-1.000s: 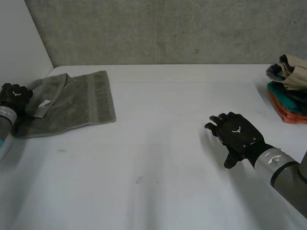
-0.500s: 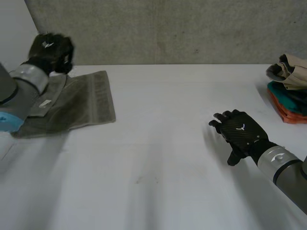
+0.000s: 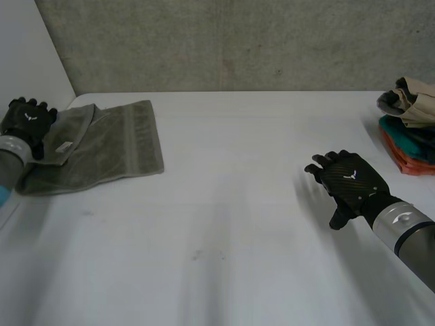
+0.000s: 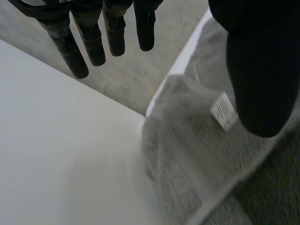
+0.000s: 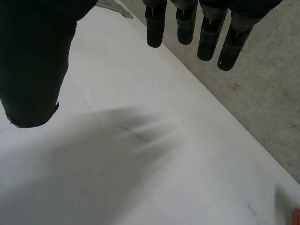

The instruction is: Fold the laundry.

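Flat on the white table, a folded grey-green towel, with the table's far left corner just behind it and the grey concrete wall beyond. On the towel's left part, a flap turned over, with a small white label facing up. At the towel's left end, the left hand, back upward, over the edge of the turned-over flap; touching the cloth or not, impossible to tell. Seen from the left wrist, fingers straight and slightly spread, reaching past the towel's edge toward the wall, thumb held well apart from them and over the towel just beside the label; nothing gripped, nothing pinched. Well apart from the towel, far off to its right and nearer the camera, the right hand over bare table, back upward. Seen from the right wrist, fingers straight and side by side, thumb wide of them, only bare tabletop under the palm, nothing held. Farther still from the towel, at the table's right edge, a stack of folded clothes: a beige garment rumpled on top, a teal piece under it, an orange piece at the bottom.
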Robot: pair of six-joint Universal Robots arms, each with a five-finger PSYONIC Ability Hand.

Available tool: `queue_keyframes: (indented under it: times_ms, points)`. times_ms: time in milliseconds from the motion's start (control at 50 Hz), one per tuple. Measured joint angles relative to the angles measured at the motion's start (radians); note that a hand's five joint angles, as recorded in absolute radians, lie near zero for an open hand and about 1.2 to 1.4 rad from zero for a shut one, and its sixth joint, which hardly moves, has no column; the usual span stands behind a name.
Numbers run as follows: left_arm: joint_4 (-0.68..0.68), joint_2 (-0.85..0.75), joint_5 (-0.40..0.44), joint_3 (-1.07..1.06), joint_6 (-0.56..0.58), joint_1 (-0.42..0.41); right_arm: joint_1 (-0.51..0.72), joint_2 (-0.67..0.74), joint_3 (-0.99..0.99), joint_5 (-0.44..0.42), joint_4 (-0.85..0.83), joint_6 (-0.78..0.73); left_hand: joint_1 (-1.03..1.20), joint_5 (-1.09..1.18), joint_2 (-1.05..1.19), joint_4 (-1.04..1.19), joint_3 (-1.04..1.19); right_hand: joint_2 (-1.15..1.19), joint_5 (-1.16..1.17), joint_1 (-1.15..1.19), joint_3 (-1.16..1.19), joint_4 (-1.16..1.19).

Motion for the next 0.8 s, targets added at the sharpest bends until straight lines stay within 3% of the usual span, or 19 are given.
queue_keyframes:
  times_ms: [180,280,580,700,720,760,780,800]
  points:
    - [-0.039,-0.137,0.108,0.129,-0.009,0.076,0.000,0.001,0.001,-0.006,0.000,0.000,0.115,0.110,0.099,0.105,0.101,0.000,0.000,0.000,0.000,0.000]
    - [-0.034,-0.184,0.116,0.186,-0.015,0.084,-0.001,0.001,0.001,-0.009,0.000,0.000,0.243,0.232,0.221,0.230,0.224,0.000,0.000,0.000,0.000,0.000]
    - [-0.028,-0.283,0.111,0.300,-0.017,0.087,0.001,0.003,-0.004,-0.013,-0.003,-0.002,0.251,0.248,0.239,0.249,0.241,0.000,0.000,0.000,0.000,0.000]
    - [-0.030,-0.311,0.109,0.326,-0.018,0.082,0.001,0.004,-0.004,-0.012,-0.003,-0.002,0.565,0.513,0.525,0.525,0.526,0.000,0.000,0.000,0.000,0.000]
    - [-0.031,-0.314,0.107,0.329,-0.018,0.082,0.001,0.005,-0.004,-0.012,-0.003,-0.002,0.750,0.686,0.715,0.704,0.715,0.000,0.000,0.000,0.000,0.000]
    - [-0.030,-0.317,0.104,0.330,-0.017,0.081,0.001,0.005,-0.004,-0.011,-0.003,-0.002,0.750,0.686,0.715,0.704,0.715,0.000,0.000,0.000,0.000,0.000]
    - [-0.029,-0.316,0.101,0.328,-0.016,0.081,0.001,0.006,-0.004,-0.011,-0.003,-0.002,0.898,0.873,0.895,0.900,0.891,0.000,0.000,0.000,0.000,0.000]
    - [-0.028,-0.313,0.096,0.322,-0.016,0.080,0.001,0.006,-0.004,-0.011,-0.003,-0.002,0.898,0.876,0.917,0.923,0.913,0.000,0.000,0.000,0.000,0.000]
